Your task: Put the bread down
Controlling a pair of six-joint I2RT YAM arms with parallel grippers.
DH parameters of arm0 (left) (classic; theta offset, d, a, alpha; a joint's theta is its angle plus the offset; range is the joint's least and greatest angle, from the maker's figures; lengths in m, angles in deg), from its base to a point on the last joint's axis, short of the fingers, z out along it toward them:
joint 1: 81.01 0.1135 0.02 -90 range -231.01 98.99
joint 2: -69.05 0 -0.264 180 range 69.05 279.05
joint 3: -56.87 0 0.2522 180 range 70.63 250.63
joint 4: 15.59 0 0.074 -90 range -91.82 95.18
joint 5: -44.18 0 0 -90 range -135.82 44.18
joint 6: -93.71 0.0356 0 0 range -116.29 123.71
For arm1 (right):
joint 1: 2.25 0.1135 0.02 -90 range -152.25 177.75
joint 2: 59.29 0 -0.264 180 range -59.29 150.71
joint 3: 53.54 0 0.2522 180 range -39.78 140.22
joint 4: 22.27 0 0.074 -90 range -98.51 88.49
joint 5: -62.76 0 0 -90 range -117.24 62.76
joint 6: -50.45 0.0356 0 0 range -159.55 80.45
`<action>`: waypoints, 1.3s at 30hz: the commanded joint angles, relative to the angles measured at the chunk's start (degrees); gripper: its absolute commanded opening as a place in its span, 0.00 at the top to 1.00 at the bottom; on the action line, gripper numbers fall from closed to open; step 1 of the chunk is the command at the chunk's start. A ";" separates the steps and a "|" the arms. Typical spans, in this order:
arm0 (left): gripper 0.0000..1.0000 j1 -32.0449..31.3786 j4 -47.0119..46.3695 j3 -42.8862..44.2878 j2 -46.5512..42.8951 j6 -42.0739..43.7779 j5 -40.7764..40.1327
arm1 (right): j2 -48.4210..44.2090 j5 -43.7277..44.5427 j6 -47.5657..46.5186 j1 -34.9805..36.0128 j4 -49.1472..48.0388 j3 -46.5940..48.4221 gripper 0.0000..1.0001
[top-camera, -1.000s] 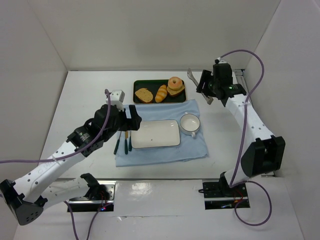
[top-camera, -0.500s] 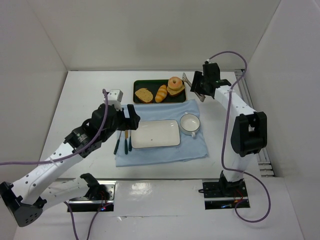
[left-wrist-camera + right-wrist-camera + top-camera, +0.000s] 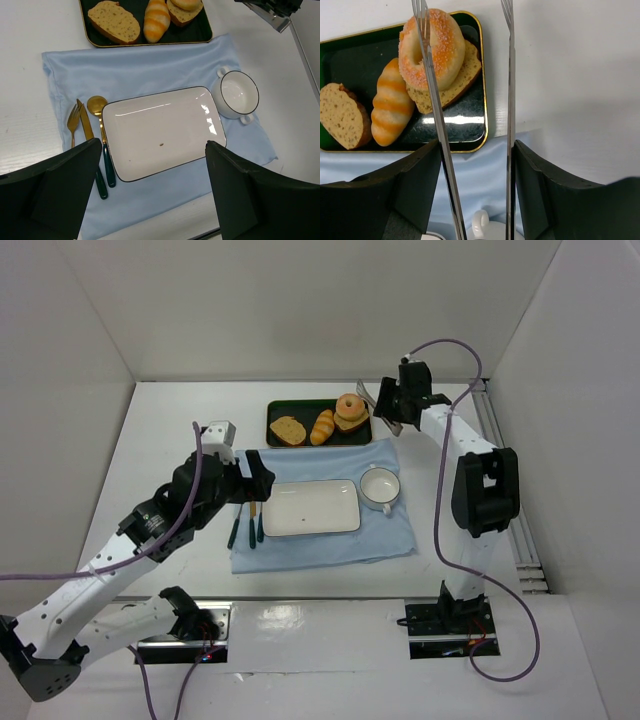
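The bread (image 3: 350, 405) is a sugared golden-orange ring. It rests on a toast slice (image 3: 455, 85) at the right end of the dark green tray (image 3: 272, 426). In the right wrist view the bread (image 3: 432, 47) lies under the left arm of the metal tongs (image 3: 437, 115). My right gripper (image 3: 395, 406) is part open around those tongs and holds them just right of the tray, tips over the bread. The tong arms stand apart. In the right wrist view the right gripper (image 3: 477, 145) grips both arms. My left gripper (image 3: 252, 476) is open and empty over the white plate (image 3: 312, 507).
A striped roll (image 3: 392, 107) and another toast slice (image 3: 340, 117) lie in the tray. The plate, a white two-handled bowl (image 3: 239, 93) and gold cutlery (image 3: 95, 135) lie on a light blue cloth (image 3: 150, 65). White walls enclose the table.
My right arm has swung left from the table's right side, bringing the tongs to the tray's right end over the bread. My left arm has drifted slightly left.
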 commanded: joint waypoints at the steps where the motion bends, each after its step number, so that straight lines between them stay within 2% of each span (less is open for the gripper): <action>1: 0.02 0.30 -0.16 -0.83 -0.87 -1.50 -0.63 | 0.53 -1.87 0.44 0.51 -3.80 3.25 0.36; 34: 0.02 0.30 -1.74 -1.36 -0.34 -1.50 -0.63 | -5.27 -5.30 3.08 2.27 0.33 -3.51 0.37; 39: 0.02 0.30 -1.74 -1.36 0.19 -1.50 -0.10 | -5.80 -5.30 3.60 3.32 0.33 -5.18 0.39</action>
